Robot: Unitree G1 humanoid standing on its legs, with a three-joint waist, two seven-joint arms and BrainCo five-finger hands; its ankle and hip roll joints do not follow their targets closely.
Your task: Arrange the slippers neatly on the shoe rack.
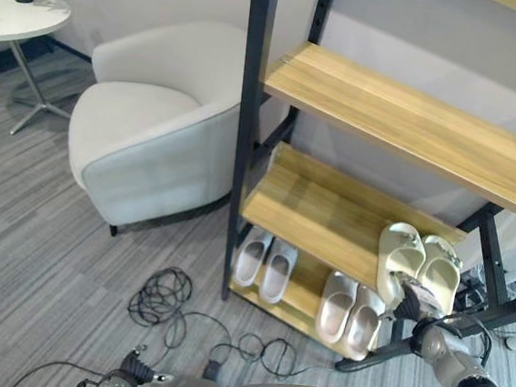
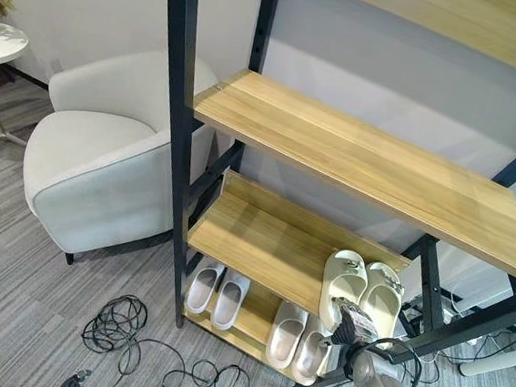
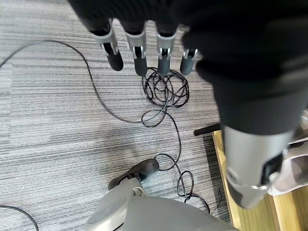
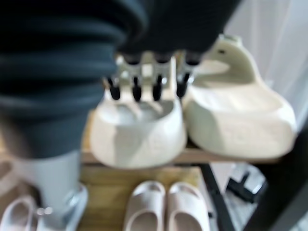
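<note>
A cream pair of slippers [image 1: 401, 258] lies side by side at the right end of the shoe rack's middle shelf [image 1: 320, 209], heels over the front edge. My right hand [image 1: 410, 298] is at the heel of the left cream slipper [image 4: 139, 130], open, with its straight fingers [image 4: 144, 82] reaching over the heel. The other cream slipper [image 4: 240, 110] sits close beside it. On the bottom shelf stand a white pair [image 1: 266, 263] at the left and a pinkish pair [image 1: 350, 312] at the right. My left hand [image 3: 139, 48] hangs open and empty over the carpet.
A white armchair [image 1: 154, 129] stands left of the rack's black post [image 1: 245, 137]. A round white table [image 1: 19, 15] with a plant pot is at the far left. Coiled cables [image 1: 161, 296] lie on the carpet before the rack. The upper shelf [image 1: 411, 126] is bare.
</note>
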